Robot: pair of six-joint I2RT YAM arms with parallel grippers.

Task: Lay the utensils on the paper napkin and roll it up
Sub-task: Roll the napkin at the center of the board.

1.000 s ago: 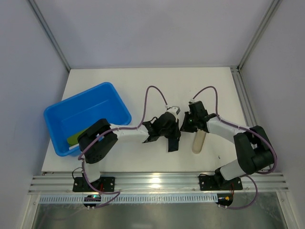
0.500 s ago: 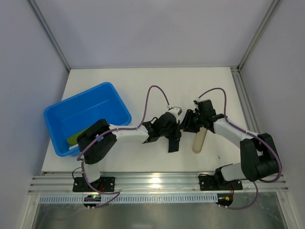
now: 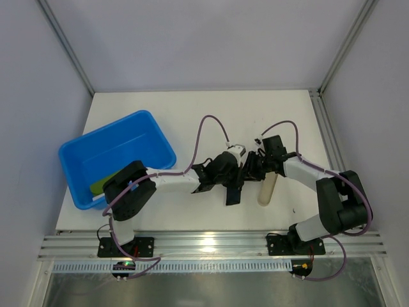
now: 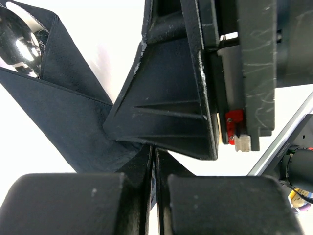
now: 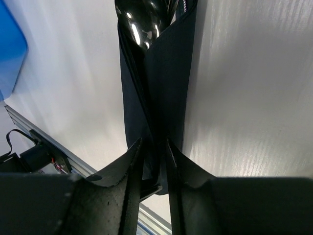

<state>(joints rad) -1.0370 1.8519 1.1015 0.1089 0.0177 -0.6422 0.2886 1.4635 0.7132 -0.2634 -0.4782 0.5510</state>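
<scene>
The paper napkin [image 3: 232, 194] lies as a slim black folded tube near the table's middle. A shiny spoon bowl [image 5: 144, 22], one of the utensils, pokes out of its far end and also shows in the left wrist view [image 4: 19, 41]. My left gripper [image 3: 239, 179] is shut, its tips [image 4: 155, 156] pinching a fold of the napkin [image 4: 58, 103]. My right gripper [image 3: 251, 170] stands right beside it. Its fingers [image 5: 154, 147] straddle the napkin [image 5: 166, 83], which narrows between them, and they close on it. One right finger [image 4: 166, 112] fills the left wrist view.
A thick beige cylinder [image 3: 266, 189] lies just right of the napkin. A blue tub [image 3: 115, 160] holding something green [image 3: 101, 185] sits at the left. An aluminium rail [image 3: 211, 243] runs along the near edge.
The right gripper turned a little at the napkin, beside the left gripper. Its jaws widened, then narrowed around the roll. The left arm stayed put.
</scene>
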